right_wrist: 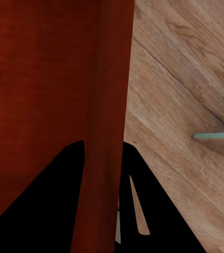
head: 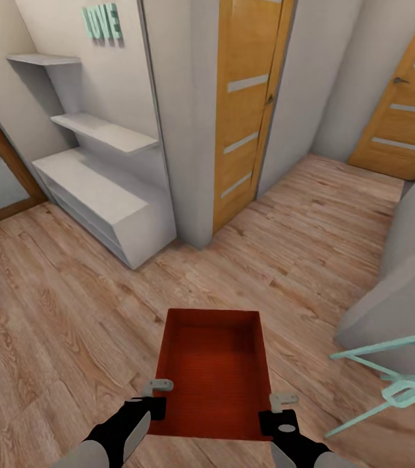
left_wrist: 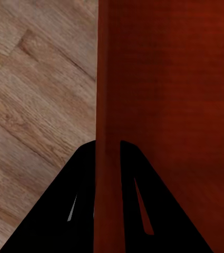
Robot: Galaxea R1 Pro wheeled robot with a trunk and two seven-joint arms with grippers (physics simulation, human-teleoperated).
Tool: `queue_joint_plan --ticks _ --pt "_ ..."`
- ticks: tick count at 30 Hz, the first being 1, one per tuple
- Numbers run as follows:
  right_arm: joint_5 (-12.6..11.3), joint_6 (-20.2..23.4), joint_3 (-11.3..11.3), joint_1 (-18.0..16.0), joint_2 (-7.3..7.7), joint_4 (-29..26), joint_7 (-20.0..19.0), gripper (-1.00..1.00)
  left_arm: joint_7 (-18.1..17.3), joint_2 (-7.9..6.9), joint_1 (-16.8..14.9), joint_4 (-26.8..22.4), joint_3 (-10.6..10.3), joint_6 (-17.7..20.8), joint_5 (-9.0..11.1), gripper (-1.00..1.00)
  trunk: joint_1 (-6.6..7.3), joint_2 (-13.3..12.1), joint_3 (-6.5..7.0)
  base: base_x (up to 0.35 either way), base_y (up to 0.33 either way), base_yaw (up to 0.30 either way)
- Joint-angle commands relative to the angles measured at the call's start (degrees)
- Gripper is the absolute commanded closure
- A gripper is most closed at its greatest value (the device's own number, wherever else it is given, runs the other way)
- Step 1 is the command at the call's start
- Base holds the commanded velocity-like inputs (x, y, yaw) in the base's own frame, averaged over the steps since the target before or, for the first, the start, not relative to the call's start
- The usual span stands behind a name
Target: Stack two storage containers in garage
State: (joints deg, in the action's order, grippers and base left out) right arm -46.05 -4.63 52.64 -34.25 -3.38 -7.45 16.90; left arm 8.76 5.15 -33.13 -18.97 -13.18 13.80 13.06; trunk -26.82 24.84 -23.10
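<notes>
Straight ahead of my trunk I carry one storage container [head: 213, 370], long axis pointing fwd toward the wooden doors [head: 250, 104]. Left hand [head: 157, 398] clamped on its left wall, right hand [head: 279, 409] on its right wall; container held above the plank floor [head: 51, 325].

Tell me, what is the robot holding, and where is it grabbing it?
One orange-red storage container: left gripper pinches its left wall, right gripper its right wall.

Matt, finely ribbed orange-red container [head: 214, 364] (plastic-looking) over grained wood-plank floor [head: 58, 325]
</notes>
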Motion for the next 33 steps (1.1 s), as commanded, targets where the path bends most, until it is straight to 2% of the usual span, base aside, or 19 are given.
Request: queue_joint_plan --ticks 1,10,28,33 --pt "-1.23 0.08 0.18 -0.03 1.18 -0.11 -0.2 1.0 0.65 -0.23 -0.01 -0.27 -2.1 0.19 1.44 1.0 -0.06 0.09 -0.08 0.334 0.0 0.0" --pt "-1.23 0.06 0.07 -0.03 1.13 -0.11 -0.14 1.0 0.65 -0.23 -0.01 -0.27 -2.1 0.19 1.44 1.0 -0.06 0.09 -0.08 0.334 0.0 -0.026" --pt "-1.23 0.06 -0.08 -0.03 1.07 -0.11 -0.11 1.0 0.65 -0.23 -0.03 -0.27 -2.1 0.22 1.44 1.0 -0.06 0.09 -0.08 0.334 0.0 -0.271" --pt "-1.23 0.06 -0.19 -0.03 1.09 -0.11 -0.11 1.0 0.65 -0.23 -0.03 -0.27 -2.1 0.26 1.44 1.0 -0.06 0.09 -0.08 0.334 0.0 -0.077"
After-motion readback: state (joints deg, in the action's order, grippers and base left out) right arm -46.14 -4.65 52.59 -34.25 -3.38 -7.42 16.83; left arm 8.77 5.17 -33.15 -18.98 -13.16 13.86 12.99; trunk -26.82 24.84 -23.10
